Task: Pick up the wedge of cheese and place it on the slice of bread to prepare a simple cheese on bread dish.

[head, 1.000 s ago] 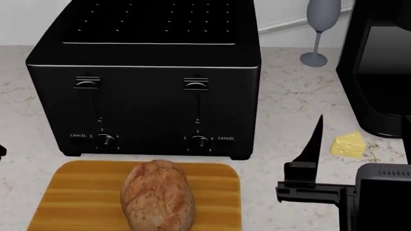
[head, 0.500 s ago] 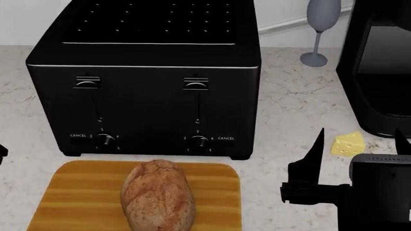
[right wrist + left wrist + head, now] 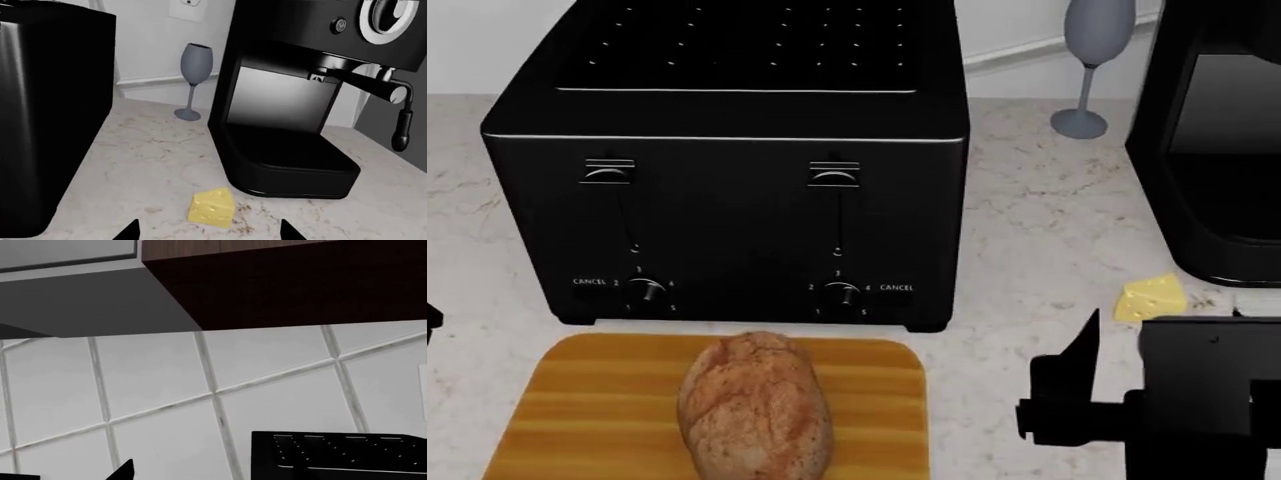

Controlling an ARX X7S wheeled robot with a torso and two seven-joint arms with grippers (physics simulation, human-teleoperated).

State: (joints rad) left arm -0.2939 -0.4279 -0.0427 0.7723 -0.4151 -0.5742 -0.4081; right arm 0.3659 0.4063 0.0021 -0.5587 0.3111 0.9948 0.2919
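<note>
Far left of the head view: just a sliver of the left tool [image 3: 431, 318] at the frame edge, well apart from everything, no way to tell if spread or pressed together. Left wrist view no help either, only wall tiles [image 3: 267, 405], a dark cabinet [image 3: 287, 280] and the toaster top.

Next over, the slice of bread [image 3: 754, 405], really a small brown loaf, lying on the orange cutting board [image 3: 587, 400] just in front of the black toaster [image 3: 734, 170], long axis running front to back.

Then bare counter [image 3: 1028, 240], and the right tool [image 3: 1161, 330] low at the right, prongs spread with nothing between them. Wedge of cheese [image 3: 1152, 299] sitting on the counter just ahead of it, close to the foot of the coffee machine [image 3: 1214, 140], wine glass [image 3: 1090, 60] further back. Clearly a right-arm job, left arm nowhere near.

Head view hides most of the gap behind the right arm's bulky body. Right wrist view much better: wedge of cheese [image 3: 211, 207] dead ahead between the two fingertips [image 3: 127, 231], slightly toward the coffee machine [image 3: 300, 100] side, holes facing the camera. Probably just a short push forward and down, then a carry leftward over to the loaf.
</note>
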